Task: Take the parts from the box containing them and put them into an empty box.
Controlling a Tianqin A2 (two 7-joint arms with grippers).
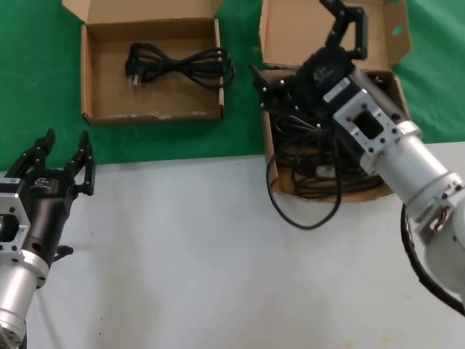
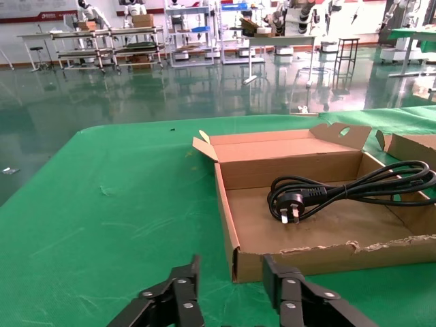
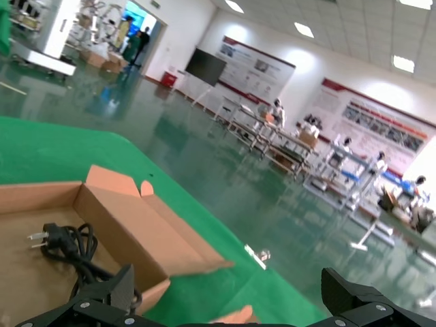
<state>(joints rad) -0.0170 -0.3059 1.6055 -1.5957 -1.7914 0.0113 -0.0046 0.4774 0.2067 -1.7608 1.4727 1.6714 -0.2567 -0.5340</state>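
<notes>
The smaller shallow box (image 1: 102,116) lies at the back left on the green cloth and holds one black power cord (image 1: 182,65). The larger deep box (image 1: 280,182) at the right holds several tangled cords (image 1: 320,171). One loop (image 1: 309,218) hangs over its ragged front wall onto the white table. My right gripper (image 1: 290,40) is above this box's back part, open wide and empty. My left gripper (image 1: 67,142) is open and empty at the near left, short of the small box. The left wrist view shows the small box (image 2: 300,255) and its cord (image 2: 340,191) beyond the left gripper (image 2: 231,272).
The white table (image 1: 189,254) fills the near part and the green cloth (image 1: 43,73) the far part. The larger box's lid flap (image 1: 298,33) lies folded back beneath the right gripper. The right wrist view shows the small box (image 3: 136,225) and its cord (image 3: 68,245) past the right gripper (image 3: 228,286).
</notes>
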